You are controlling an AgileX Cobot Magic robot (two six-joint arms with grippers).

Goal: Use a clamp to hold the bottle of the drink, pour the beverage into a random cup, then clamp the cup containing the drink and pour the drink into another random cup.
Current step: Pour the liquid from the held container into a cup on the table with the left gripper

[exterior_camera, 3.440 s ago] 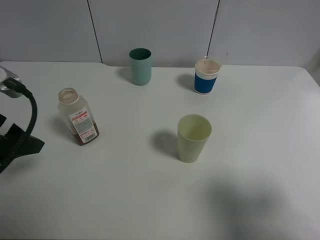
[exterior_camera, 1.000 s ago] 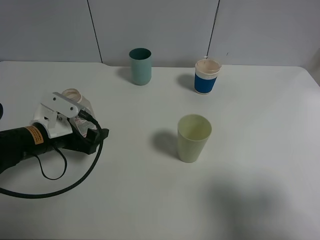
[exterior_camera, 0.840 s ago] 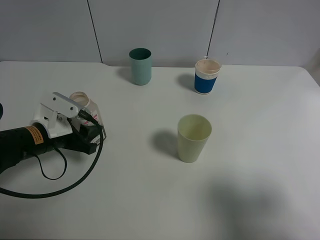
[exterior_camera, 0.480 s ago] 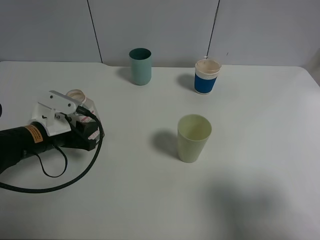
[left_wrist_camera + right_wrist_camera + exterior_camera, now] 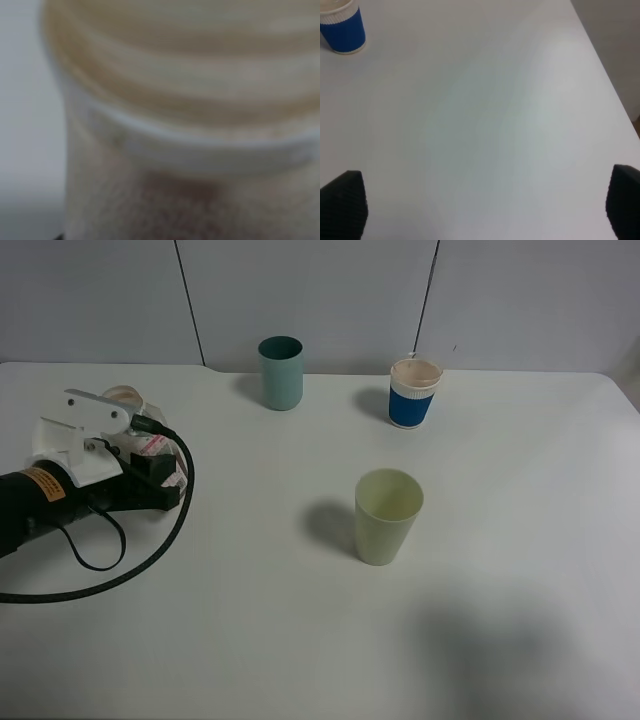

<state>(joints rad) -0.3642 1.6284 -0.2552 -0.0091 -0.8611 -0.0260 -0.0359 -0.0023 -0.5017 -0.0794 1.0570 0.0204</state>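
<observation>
Found the left gripper (image 5: 152, 480) pinched shut on the bottle (image 5: 152, 447) at the left of the high view, capless mouth toward upper left. Saw only the blurred neck close up in the left wrist view. Noted the right gripper (image 5: 483, 205) spread wide, holding nothing. Judged best to carry the bottle mouth-up toward the pale green tumbler (image 5: 388, 515) at centre, then tip slowly over its rim, well apart from the blue-and-white cup (image 5: 414, 392) at upper right.
</observation>
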